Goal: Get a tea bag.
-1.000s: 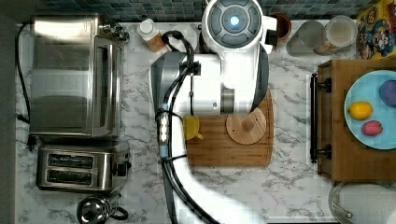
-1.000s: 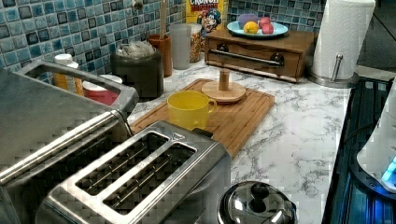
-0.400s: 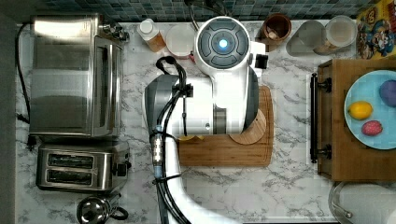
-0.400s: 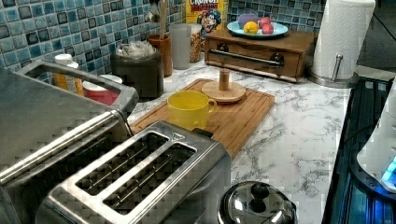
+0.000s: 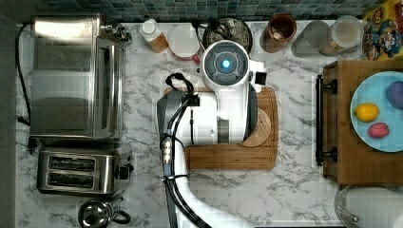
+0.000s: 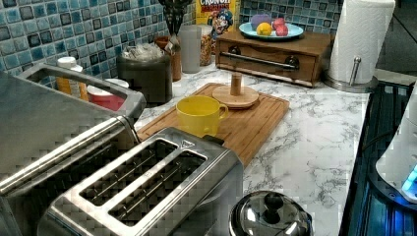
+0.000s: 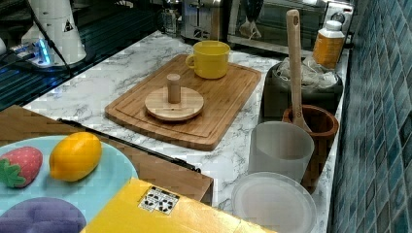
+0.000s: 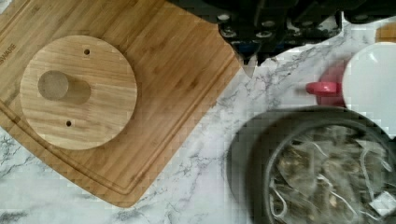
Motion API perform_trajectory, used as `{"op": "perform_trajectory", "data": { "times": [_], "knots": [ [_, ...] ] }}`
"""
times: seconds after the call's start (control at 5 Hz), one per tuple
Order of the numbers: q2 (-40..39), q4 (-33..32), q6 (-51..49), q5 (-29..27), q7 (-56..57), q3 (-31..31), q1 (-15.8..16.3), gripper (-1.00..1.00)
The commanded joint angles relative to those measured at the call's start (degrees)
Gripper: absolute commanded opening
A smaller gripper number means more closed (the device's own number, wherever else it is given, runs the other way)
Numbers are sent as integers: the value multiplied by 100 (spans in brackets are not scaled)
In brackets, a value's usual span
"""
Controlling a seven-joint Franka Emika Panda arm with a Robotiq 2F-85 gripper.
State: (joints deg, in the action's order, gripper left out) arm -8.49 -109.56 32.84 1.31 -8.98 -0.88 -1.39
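Several pale tea bags with thin white strings fill an open dark round canister by the tiled wall. They also show as a pale heap of tea bags in the right view and on top of the canister in the top view. My gripper hangs above the marble beside the canister, apart from the bags in it. Its fingers are shut to one tip with a tea bag held. In the wrist view the gripper sits over bare marble between the board and the canister. The right view has the gripper to the right of the yellow mug.
A bamboo board carries a yellow mug and a round wooden lid with a knob. A red mug stands beside the canister. A wooden cup holds a long spoon. Toaster and oven are on the left view's left.
The arm has swung toward the top view's bottom, covering the yellow mug and uncovering the wooden cup. Its round joint has slid away from the wall.
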Motion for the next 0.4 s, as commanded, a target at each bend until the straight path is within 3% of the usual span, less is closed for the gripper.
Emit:
{"op": "perform_trajectory", "data": {
  "times": [0.2, 0.4],
  "knots": [
    [1302, -712, 420, -375, 249, -148, 30, -100],
    [1302, -714, 420, -374, 248, -137, 41, -100]
  ]
}}
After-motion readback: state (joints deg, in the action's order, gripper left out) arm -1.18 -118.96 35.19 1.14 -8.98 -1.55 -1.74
